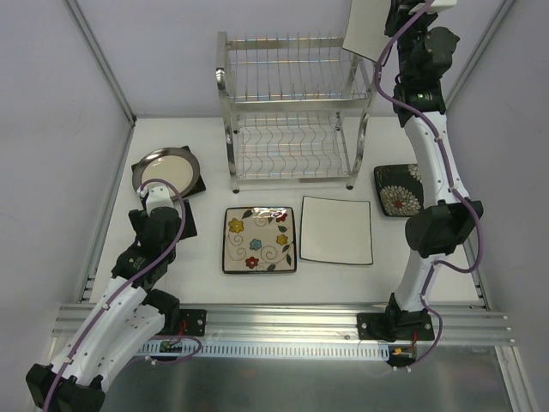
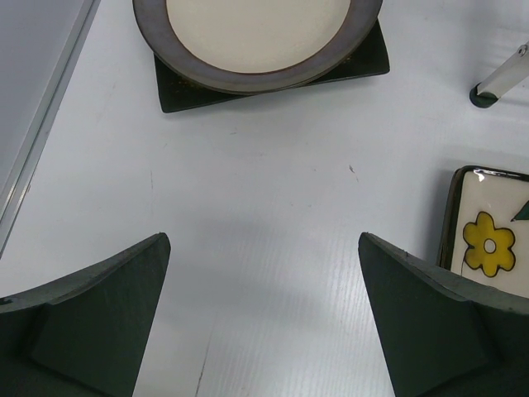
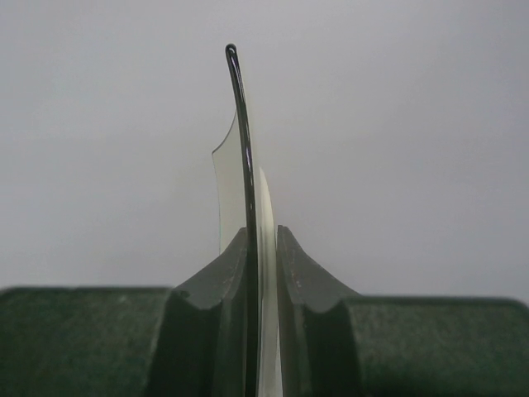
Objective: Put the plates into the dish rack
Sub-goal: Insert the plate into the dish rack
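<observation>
1. The right fingers (image 3: 306, 273) are shut tight on the edge of the held plate (image 3: 246, 149). In the right wrist view the plate stands up thin, like a card seen from the side.
2. From the top view, this held plate (image 1: 367, 26) is high in the air. It is near the top right corner of the dish rack (image 1: 292, 112), not in it yet.
3. The left fingers (image 2: 107, 306) are wide open and hold nothing. They hang over the table (image 1: 343, 275), just in front of the round plate (image 2: 256, 33).
4. The round plate sits on top of a dark square plate (image 2: 190, 93).
5. Three more plates lie flat on the table in front of the rack and to its right: the flower plate (image 1: 259, 239), the white square plate (image 1: 336, 230) beside it, and the dark flower plate (image 1: 399, 189) by the right arm.
6. I see no plate in the rack. So I think the job is just at the start.
7. One plate is on its way. Five more wait on the table.
8. I think the next step is to turn the held plate and slide it down into a slot.
</observation>
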Robot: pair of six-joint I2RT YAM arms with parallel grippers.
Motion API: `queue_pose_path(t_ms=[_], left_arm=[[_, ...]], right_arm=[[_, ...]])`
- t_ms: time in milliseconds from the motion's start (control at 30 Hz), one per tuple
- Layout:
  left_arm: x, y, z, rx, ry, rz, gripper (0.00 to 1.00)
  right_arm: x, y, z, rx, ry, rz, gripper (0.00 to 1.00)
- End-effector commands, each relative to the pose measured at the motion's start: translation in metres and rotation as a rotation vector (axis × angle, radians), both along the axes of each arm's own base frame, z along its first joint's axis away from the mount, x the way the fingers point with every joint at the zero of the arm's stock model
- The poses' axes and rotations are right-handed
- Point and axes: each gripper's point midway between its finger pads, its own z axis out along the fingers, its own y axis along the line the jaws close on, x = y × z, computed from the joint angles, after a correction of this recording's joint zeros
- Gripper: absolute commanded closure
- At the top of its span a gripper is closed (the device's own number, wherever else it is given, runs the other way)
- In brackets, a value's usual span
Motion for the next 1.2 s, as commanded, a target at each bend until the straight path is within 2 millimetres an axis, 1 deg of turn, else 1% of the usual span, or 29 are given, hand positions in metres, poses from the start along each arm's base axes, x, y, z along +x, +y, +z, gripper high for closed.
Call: queue_pose_path(t_ms=[0, 167, 267, 367, 500, 533, 633, 667, 733, 767, 833, 867, 933, 967, 1000, 1167], left_arm=[[0.004, 0.005, 0.007, 0.023, -0.032, 0.016, 0.01], [0.003, 0.006, 0.008, 0.022, -0.036, 0.016, 0.01], [0.003, 0.005, 0.008, 0.021, -0.037, 0.014, 0.01], [0.004, 0.005, 0.008, 0.023, -0.039, 0.013, 0.01], [0.003, 0.005, 0.008, 0.025, -0.036, 0.01, 0.01], [0.003, 0.005, 0.008, 0.024, -0.039, 0.01, 0.01], [0.004, 0.005, 0.009, 0.022, -0.044, 0.01, 0.01], [0.004, 0.005, 0.009, 0.023, -0.043, 0.008, 0.01], [0.004, 0.004, 0.01, 0.02, -0.044, 0.003, 0.01], [0.004, 0.004, 0.01, 0.021, -0.044, 0.002, 0.01], [0.004, 0.004, 0.011, 0.018, -0.048, -0.001, 0.01], [0.004, 0.003, 0.01, 0.019, -0.044, -0.006, 0.01], [0.004, 0.002, 0.011, 0.014, -0.051, -0.01, 0.01], [0.004, 0.002, 0.012, 0.014, -0.052, -0.012, 0.01], [0.004, 0.002, 0.013, 0.013, -0.055, -0.014, 0.01], [0.004, 0.001, 0.015, 0.008, -0.067, -0.022, 0.01]], right_arm=[[-0.083, -0.004, 0.115, 0.03, -0.411, 0.003, 1.0], [-0.074, 0.006, 0.104, 0.006, -0.395, -0.006, 1.0], [-0.068, 0.015, 0.096, -0.028, -0.388, -0.028, 0.99], [-0.066, 0.03, 0.09, -0.062, -0.379, -0.035, 0.99], [-0.061, 0.037, 0.079, -0.072, -0.35, -0.036, 1.0], [-0.059, 0.038, 0.073, -0.071, -0.334, -0.036, 1.0], [-0.057, 0.041, 0.065, -0.07, -0.31, -0.04, 0.99], [-0.055, 0.045, 0.057, -0.072, -0.291, -0.032, 0.99], [-0.055, 0.05, 0.05, -0.065, -0.269, -0.021, 0.99], [-0.052, 0.051, 0.042, -0.068, -0.244, -0.021, 0.99], [-0.052, 0.052, 0.035, -0.062, -0.22, -0.023, 0.99], [-0.053, 0.056, 0.029, -0.059, -0.194, -0.009, 0.99], [-0.054, 0.059, 0.023, -0.049, -0.164, 0.005, 0.99], [-0.053, 0.06, 0.017, -0.051, -0.139, 0.011, 0.99], [-0.055, 0.058, 0.015, -0.041, -0.124, 0.01, 0.99], [-0.051, 0.067, -0.01, -0.047, -0.019, 0.033, 0.99]])
